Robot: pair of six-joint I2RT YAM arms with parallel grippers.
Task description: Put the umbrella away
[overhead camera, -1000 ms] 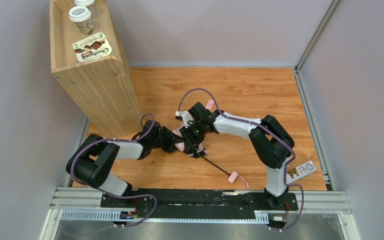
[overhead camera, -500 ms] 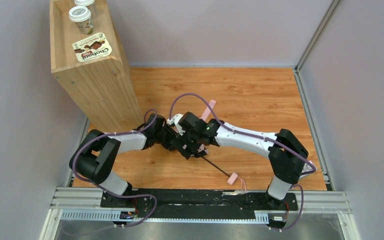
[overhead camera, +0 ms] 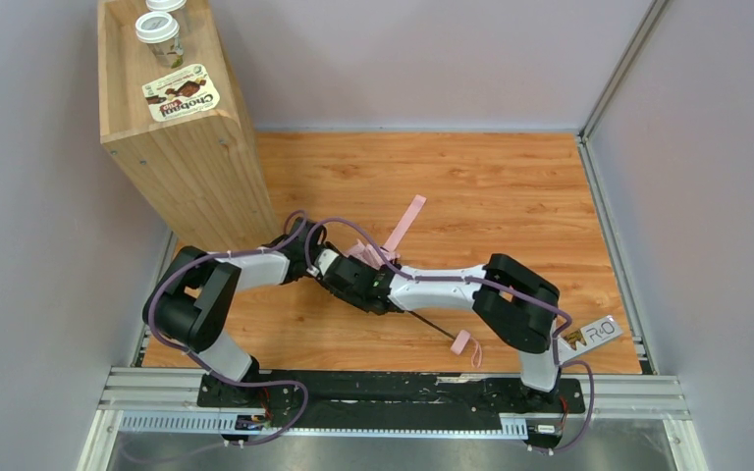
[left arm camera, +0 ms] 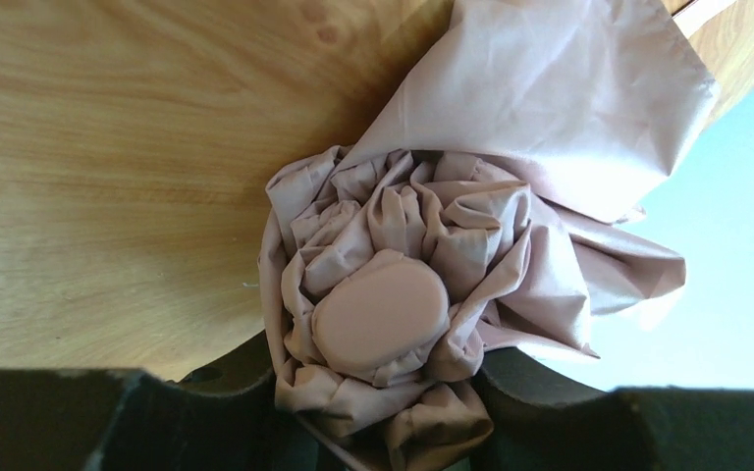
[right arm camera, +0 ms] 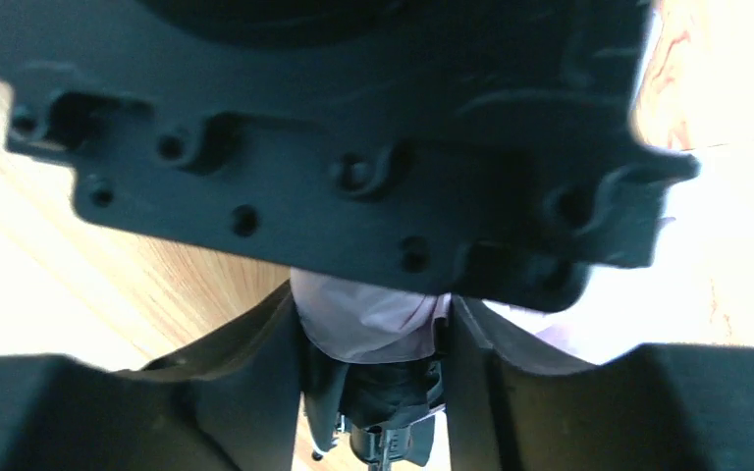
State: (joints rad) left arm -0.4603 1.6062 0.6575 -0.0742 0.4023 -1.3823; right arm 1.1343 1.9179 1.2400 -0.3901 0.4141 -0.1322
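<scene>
The umbrella [overhead camera: 365, 254] is a crumpled pale pink bundle on the wooden floor between my two grippers. Its thin pink strap [overhead camera: 406, 222] sticks out up and to the right. Its black shaft [overhead camera: 430, 325] runs down-right to a pink loop [overhead camera: 465, 345]. My left gripper [overhead camera: 326, 263] is shut on the bundle's end. In the left wrist view the fabric and its round pink cap [left arm camera: 381, 314] fill the gripper [left arm camera: 378, 388]. My right gripper [overhead camera: 357, 286] is shut on the bundle beside it. In the right wrist view pink fabric [right arm camera: 373, 319] sits between the gripper [right arm camera: 378, 343] fingers, under the left gripper's black body [right arm camera: 353, 147].
A tall wooden box [overhead camera: 182, 167] stands at the back left, close to the left arm, with two lidded cups [overhead camera: 160, 29] and a Chobani packet [overhead camera: 182, 98] on top. Grey walls enclose the floor. A small card [overhead camera: 590, 333] lies at the right edge.
My right gripper has moved left and nearer along the umbrella, up against the left gripper, and its elbow has folded. The left gripper turned a little. More of the pink strap now shows.
</scene>
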